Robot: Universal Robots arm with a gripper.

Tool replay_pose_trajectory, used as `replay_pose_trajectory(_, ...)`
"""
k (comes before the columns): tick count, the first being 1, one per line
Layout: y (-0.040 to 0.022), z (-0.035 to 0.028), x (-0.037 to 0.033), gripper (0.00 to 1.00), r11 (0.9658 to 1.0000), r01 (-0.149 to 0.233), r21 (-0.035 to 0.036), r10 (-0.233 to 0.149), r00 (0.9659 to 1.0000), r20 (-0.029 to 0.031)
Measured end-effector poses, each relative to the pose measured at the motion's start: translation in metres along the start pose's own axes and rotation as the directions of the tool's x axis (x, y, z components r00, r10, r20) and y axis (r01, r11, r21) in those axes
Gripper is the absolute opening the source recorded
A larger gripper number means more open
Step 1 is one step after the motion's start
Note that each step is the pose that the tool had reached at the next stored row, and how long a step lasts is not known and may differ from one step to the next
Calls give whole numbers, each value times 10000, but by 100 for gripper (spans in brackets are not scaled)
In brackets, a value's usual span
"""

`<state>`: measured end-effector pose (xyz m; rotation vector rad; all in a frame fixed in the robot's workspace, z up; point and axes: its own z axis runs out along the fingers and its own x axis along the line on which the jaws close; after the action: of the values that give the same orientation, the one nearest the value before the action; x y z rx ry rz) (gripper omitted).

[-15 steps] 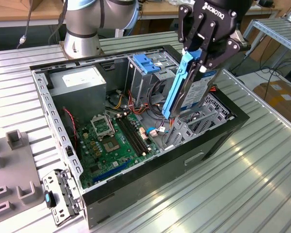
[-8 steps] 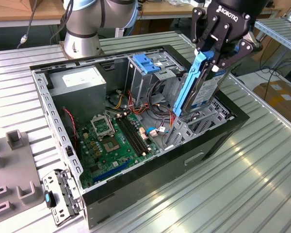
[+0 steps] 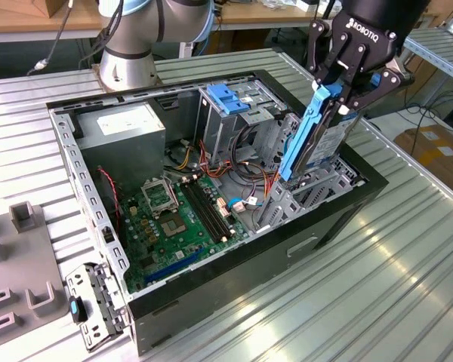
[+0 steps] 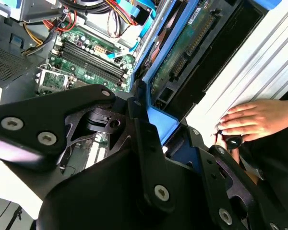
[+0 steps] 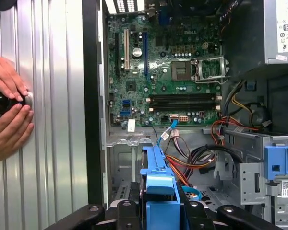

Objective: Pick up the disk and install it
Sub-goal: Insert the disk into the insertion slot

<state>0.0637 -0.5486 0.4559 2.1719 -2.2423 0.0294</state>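
The disk (image 3: 315,143) stands on edge, tilted, with its blue side rail (image 3: 303,134) facing the exterior view's left. My gripper (image 3: 337,104) is shut on its upper end from above. The disk's lower end sits at the metal drive bay (image 3: 317,190), at the end of the open computer case (image 3: 211,290) towards the exterior view's right. Whether the two touch I cannot tell. In the second wrist view the disk (image 4: 182,52) shows its green circuit board beyond my gripper (image 4: 165,130). In the first wrist view the disk (image 5: 158,175) rises from between the black fingers (image 5: 192,212).
Inside the case lie the motherboard (image 3: 174,219), a grey power supply box (image 3: 124,128), a silver cage with a blue cap (image 3: 230,98) and loose coloured cables (image 3: 249,177). A person's hands (image 5: 9,110) hold a black knob on the ribbed table (image 3: 347,302) beside the case. Grey fixtures (image 3: 23,256) stand at the exterior view's left.
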Motion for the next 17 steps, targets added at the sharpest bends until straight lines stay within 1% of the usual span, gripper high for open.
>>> replay_pose_trajectory(3,-22,20,4,37,10000,29,0,-29,10000,-1)
replay_pose_trajectory(6,-24,32,18,37,9999,106,2,-106,9999,-1)
replay_pose_trajectory(8,-24,45,43,37,9999,117,3,-117,9999,2)
replay_pose_trajectory(14,-25,70,56,37,9999,117,2,-117,9999,0)
replay_pose_trajectory(17,-25,97,65,37,9999,117,2,-117,9999,-1)
